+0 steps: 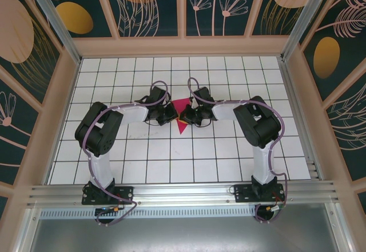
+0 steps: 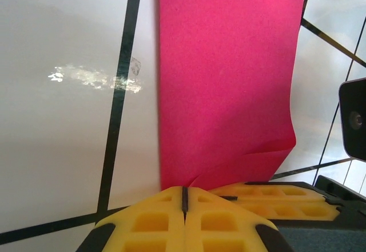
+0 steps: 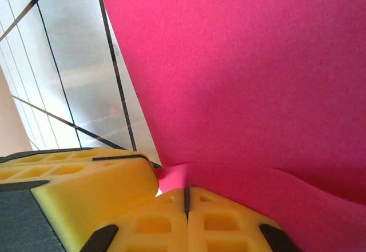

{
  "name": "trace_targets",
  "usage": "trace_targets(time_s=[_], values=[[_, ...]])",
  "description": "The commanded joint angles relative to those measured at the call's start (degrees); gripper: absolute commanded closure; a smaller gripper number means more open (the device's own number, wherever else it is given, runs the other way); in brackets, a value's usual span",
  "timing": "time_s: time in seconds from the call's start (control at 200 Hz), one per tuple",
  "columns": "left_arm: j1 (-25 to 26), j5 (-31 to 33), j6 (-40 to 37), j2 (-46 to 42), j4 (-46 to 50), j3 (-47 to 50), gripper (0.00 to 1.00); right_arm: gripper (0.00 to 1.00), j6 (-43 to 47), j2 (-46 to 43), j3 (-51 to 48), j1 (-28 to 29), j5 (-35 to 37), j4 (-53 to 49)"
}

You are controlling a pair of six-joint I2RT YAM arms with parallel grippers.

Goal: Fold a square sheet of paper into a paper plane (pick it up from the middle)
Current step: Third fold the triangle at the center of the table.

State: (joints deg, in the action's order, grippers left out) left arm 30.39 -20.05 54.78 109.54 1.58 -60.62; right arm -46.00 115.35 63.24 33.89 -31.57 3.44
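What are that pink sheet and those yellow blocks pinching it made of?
The magenta-pink sheet looks like thin matte paper: finely grainy, sharply creased, bending softly. The yellow finger pads look like matte moulded foam or rubber, with recessed pockets; uncertain which.

paper [image 1: 182, 123] mid-table [image 1: 171, 160], left gripper [image 1: 175, 116] at its left, right gripper [image 1: 190, 116] at its right

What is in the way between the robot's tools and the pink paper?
Nothing that I can see. The left tool and the right tool each have their yellow foam fingers closed right at the edge of the thin magenta-pink folded paper, over the white gridded table.
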Motion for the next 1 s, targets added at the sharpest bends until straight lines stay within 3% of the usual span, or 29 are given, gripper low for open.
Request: trace_targets(time_s=[0.0,0.575,0.996], values=[[0.5,0.6,0.8,-1.6,1.4,0.6,1.0,1.0,-0.6,2.6,-1.3,-0.3,2.2,-2.8],[0.5,4.2,-2.3,1.9,5.1,-1.4,1.0,1.0,-0.2,1.5,-0.4,-0.5,0.3,-1.7],[0.5,5.1,-4.2,3.4,7.2,-2.7,1.0,1.0,1.3,-5.4,-2.2,-2.2,-1.2,1.5]])
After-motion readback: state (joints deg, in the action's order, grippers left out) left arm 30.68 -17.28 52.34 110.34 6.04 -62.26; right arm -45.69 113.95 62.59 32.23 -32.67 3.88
